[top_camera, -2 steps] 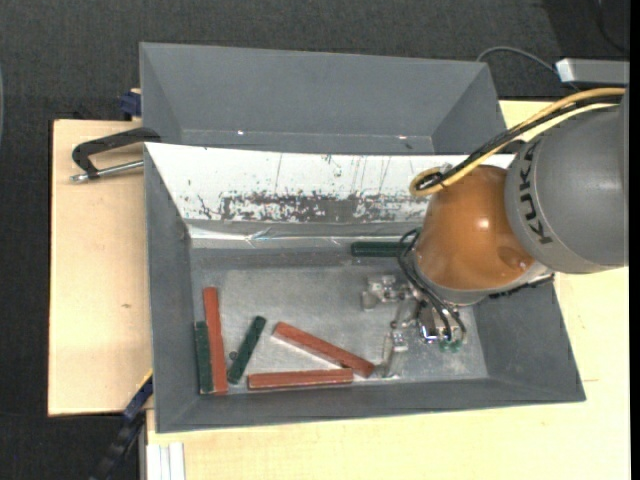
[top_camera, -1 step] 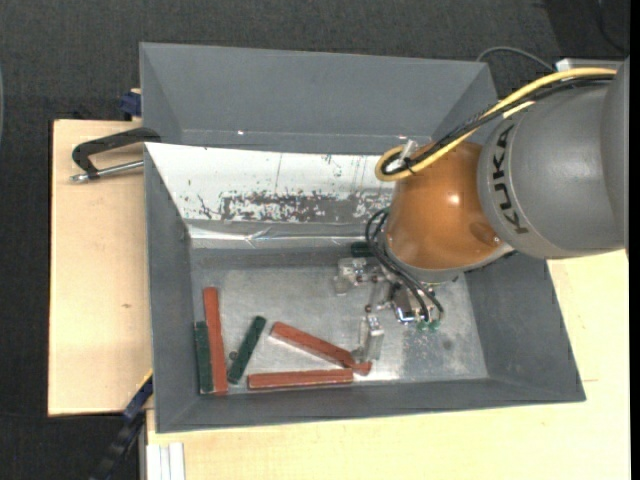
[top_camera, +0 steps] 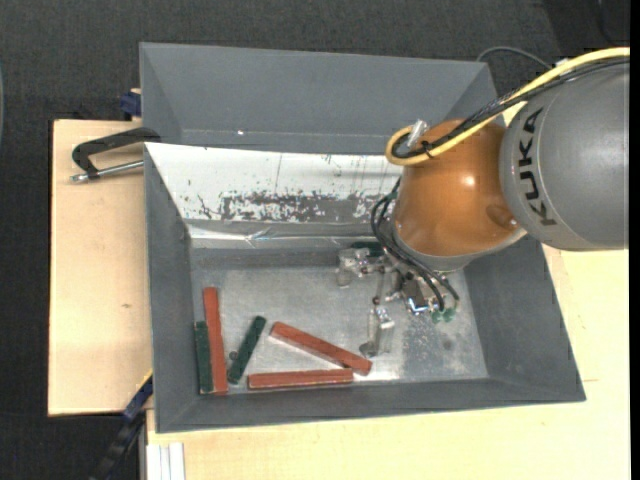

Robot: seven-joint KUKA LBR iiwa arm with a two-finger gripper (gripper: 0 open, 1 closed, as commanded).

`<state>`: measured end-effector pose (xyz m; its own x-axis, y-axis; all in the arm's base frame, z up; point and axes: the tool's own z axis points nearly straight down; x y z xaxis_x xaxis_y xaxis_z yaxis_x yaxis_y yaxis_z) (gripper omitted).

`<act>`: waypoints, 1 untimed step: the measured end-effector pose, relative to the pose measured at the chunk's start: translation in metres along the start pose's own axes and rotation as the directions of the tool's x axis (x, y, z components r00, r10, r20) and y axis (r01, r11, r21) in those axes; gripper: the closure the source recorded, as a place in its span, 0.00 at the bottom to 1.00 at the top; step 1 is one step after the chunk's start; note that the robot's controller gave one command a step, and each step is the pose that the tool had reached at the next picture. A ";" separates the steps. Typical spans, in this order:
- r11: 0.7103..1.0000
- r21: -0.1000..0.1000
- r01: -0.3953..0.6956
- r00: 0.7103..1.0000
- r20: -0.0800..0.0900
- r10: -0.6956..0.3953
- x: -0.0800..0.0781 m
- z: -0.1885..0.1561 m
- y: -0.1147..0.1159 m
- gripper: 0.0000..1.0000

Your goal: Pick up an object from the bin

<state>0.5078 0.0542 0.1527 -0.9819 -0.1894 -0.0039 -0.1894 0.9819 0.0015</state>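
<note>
Grey bin [top_camera: 165,298], three red sticks [top_camera: 320,348], two green sticks [top_camera: 247,348], jaws by a red one, spread unclear

Five flat sticks on the floor of the bin [top_camera: 520,298], front-left part, all lying flat.
- Diagonal red stick [top_camera: 320,348]: runs from upper left down to lower right; its right end is just beside the tool [top_camera: 378,334].
- Horizontal red stick [top_camera: 300,379]: along the front wall, right end under or touching the diagonal one.
- Upright red stick [top_camera: 212,336]: near the left wall.
- Dark green stick [top_camera: 203,358]: alongside it, touching.
- Tilted dark green stick [top_camera: 246,349]: between these groups.
</note>
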 end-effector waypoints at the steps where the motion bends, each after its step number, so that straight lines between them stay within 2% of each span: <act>1: 1.000 0.001 -0.006 1.000 0.006 0.006 -0.002 0.049 0.025 0.00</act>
